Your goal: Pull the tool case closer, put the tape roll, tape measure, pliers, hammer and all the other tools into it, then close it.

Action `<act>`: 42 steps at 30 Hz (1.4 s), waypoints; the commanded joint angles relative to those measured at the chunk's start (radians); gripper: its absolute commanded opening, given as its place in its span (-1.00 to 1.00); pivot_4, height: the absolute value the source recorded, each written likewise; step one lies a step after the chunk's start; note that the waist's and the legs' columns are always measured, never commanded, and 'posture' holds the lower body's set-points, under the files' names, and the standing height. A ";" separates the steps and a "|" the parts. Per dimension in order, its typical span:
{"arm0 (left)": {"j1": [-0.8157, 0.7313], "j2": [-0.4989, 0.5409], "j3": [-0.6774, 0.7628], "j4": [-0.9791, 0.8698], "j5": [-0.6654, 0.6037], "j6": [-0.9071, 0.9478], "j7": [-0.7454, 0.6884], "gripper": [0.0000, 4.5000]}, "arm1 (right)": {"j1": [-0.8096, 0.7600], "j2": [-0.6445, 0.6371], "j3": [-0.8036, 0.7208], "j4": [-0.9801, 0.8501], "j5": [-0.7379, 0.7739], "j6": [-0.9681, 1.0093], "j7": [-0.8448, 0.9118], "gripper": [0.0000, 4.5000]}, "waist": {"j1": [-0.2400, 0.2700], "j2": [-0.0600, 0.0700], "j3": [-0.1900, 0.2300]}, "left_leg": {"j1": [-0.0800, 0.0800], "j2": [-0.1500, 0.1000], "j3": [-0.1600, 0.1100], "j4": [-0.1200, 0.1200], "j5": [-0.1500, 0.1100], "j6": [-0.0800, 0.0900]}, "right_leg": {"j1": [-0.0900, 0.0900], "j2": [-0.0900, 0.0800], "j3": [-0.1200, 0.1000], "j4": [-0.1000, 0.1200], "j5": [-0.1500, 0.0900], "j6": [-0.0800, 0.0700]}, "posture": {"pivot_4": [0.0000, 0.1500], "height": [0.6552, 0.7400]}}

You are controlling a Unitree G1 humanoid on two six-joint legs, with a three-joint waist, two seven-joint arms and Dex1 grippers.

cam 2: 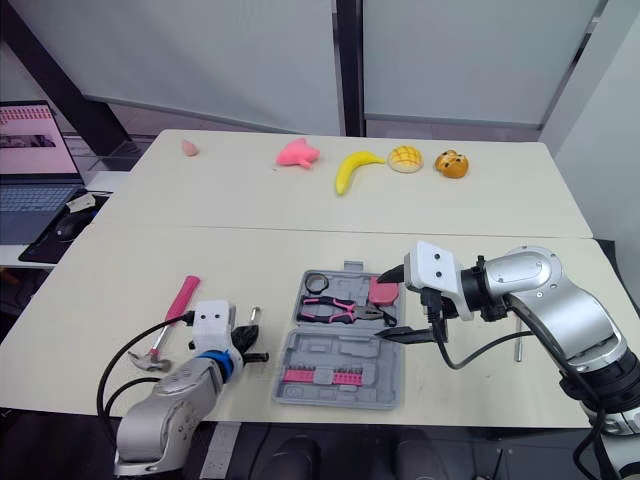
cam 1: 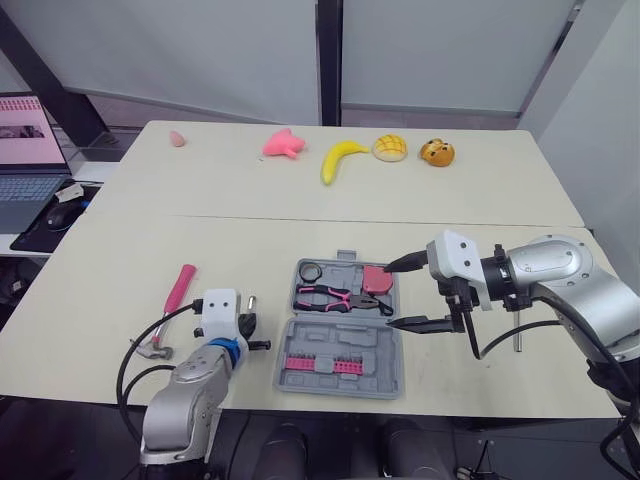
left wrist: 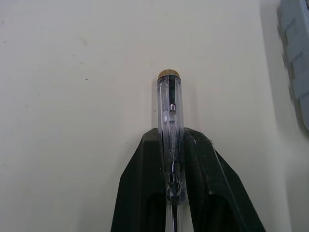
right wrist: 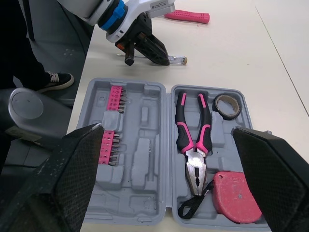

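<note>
We see the case lying open on the table, with pliers, tape roll and tape measure in its far half. Our right gripper hangs spread wide at the case's right edge, beside the tape measure. Our left gripper pinches a screwdriver just left of the case. The hammer lies further left.

In the left wrist view, the clear-handled screwdriver runs between the left hand's fingers and off the view's edge, hiding its shaft, and only a corner of the tool case shows. The small metal piece on the worktop is too small to name.
</note>
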 commanded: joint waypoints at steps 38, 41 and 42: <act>0.135 0.067 0.096 -0.196 -0.063 -0.073 -0.129 0.49 | 0.029 -0.007 -0.041 -0.056 0.020 0.004 -0.017 1.00 | 0.001 0.000 0.000 | -0.001 0.000 0.000 0.000 0.000 0.000 | -0.001 0.000 0.000 0.000 0.000 0.000 | 1.00 0.93; 0.180 0.092 0.170 -0.262 -0.125 -0.060 -0.177 0.49 | 0.040 -0.004 -0.052 -0.066 0.031 0.007 -0.024 1.00 | 0.001 0.000 0.000 | -0.001 0.000 0.000 0.000 0.000 0.000 | -0.001 0.000 0.000 0.000 0.000 0.000 | 1.00 0.93; 0.188 0.117 0.209 -0.269 -0.152 -0.079 -0.217 0.49 | 0.047 -0.006 -0.056 -0.074 0.035 0.007 -0.028 1.00 | 0.001 0.000 0.000 | -0.001 0.000 0.000 0.000 0.000 0.000 | -0.001 0.000 0.000 -0.001 0.000 0.000 | 1.00 0.93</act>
